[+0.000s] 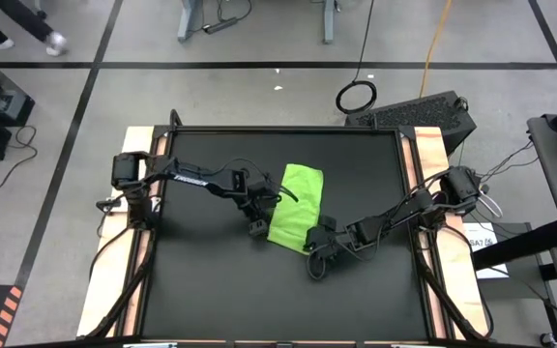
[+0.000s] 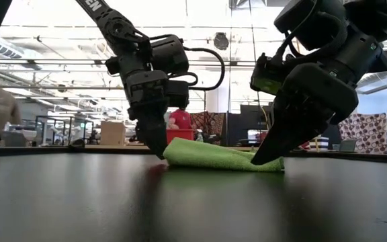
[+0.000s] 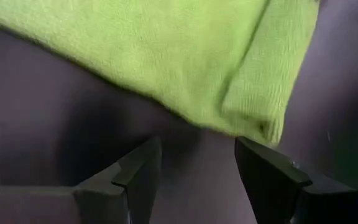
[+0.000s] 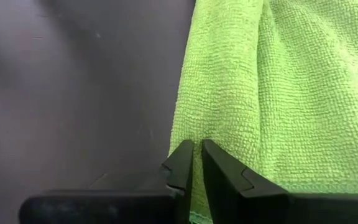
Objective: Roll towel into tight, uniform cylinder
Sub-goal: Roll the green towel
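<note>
I have the towel (image 1: 296, 206) lying near the middle of the black table (image 1: 211, 290), folded into a narrow strip that runs from far to near, slightly slanted. It is not yet a cylinder; in the low view it sits as a flat, low wedge, thicker on its left side.

My right gripper (image 4: 196, 163) is down at the strip's near right corner, its fingers pressed almost together on the towel's long edge, apparently nipping just a thin lip of cloth. My left gripper (image 3: 197, 171) stands at the strip's near left edge with its fingers spread and nothing between them, tips just short of the folded corner.

To roll well, I judge I need both grippers holding the near end at the same line, so the first turn starts square and small; a skewed start would give a cone. I would keep tension even and the turn tight.

The cloth is soft, looped microfibre with a fine grainy weave, limp, doubled at the edges. The tabletop is matte and smooth, so the towel may slide.
</note>
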Tool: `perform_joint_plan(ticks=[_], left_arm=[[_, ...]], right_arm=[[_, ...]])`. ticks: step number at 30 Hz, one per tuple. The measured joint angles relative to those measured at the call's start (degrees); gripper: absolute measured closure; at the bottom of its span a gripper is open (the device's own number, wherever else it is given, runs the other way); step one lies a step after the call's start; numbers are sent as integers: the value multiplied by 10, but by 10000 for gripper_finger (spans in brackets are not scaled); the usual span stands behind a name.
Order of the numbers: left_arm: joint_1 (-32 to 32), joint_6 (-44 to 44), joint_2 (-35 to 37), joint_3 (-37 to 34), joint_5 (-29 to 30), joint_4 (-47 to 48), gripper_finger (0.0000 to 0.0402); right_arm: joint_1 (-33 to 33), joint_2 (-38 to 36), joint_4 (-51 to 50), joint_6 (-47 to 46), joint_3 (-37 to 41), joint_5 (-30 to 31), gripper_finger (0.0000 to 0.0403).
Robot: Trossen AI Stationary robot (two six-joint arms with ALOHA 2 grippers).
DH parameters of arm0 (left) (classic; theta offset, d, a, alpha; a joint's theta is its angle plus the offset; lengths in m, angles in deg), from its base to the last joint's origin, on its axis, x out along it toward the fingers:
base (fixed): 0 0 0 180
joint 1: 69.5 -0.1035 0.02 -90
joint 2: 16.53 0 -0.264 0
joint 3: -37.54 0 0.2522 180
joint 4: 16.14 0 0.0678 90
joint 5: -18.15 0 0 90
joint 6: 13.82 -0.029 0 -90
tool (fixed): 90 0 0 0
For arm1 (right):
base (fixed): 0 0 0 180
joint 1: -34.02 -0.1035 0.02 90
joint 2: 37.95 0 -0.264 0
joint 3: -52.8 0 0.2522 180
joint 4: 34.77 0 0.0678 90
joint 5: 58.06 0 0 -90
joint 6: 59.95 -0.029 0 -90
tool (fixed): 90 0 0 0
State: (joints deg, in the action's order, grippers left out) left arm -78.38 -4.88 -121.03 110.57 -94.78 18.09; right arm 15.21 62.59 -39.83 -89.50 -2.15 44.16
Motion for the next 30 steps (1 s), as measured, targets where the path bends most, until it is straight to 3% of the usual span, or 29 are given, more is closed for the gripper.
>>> perform_joint_plan(ticks=[11,18,23,30], left_arm=[[11,-21,23,2,-33,-19,190],[80,-126,80,3,62,-42,191],[139,-231,70,3,104,-98,191],[143,-217,6,3,109,-125,192]], right_arm=[[1,0,2,-4,0,-4,373],[1,0,2,-15,1,-6,373],[2,1,6,-15,0,-18,373],[4,1,8,-24,1,-22,373]])
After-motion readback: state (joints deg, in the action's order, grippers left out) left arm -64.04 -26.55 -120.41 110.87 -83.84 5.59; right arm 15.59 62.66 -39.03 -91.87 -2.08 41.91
